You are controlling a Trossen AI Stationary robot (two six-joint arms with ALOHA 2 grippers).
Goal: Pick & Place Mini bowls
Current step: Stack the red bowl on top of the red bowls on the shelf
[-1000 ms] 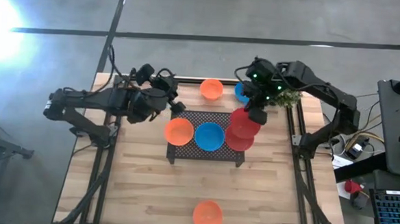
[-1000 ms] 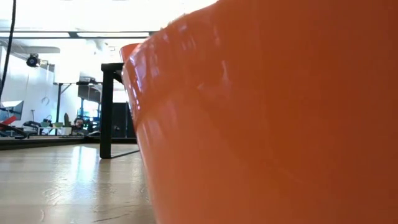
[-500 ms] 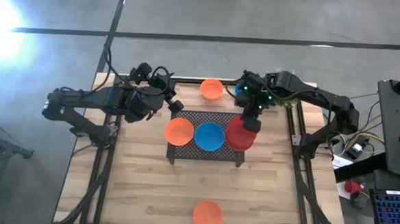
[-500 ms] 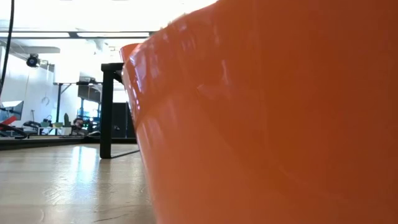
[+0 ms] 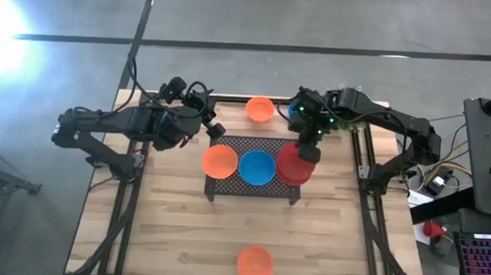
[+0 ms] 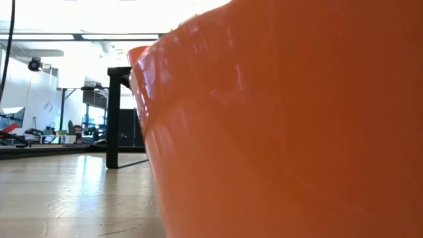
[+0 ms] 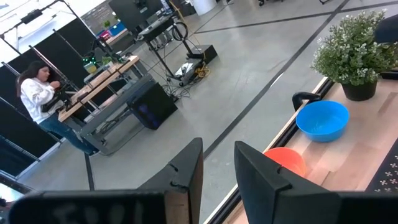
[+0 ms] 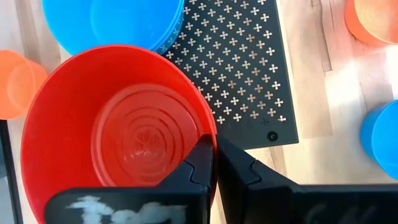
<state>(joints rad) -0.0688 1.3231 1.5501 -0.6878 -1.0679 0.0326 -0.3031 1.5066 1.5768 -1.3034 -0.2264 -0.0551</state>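
While the low view is mostly blocked by the wall of an orange bowl standing right against that camera, I note the same bowl alone at the near edge of the table in the high view.

Mid-table sits the dark perforated rack. An orange bowl rests at its left near corner and a blue bowl beside it, on the rack. At the rack's right end I see the right gripper pinching the rim of a red bowl, one finger inside the wall and one outside, jaws narrow on it. That red bowl overlaps the rack's right edge; I cannot tell whether it is resting or lifted.

Left of the rack's far corner hangs the left gripper, fingers slightly parted, holding nothing.

Along the far edge stand another orange bowl, a second blue bowl, and a small potted plant.

Beyond the table, a person works at a bench.
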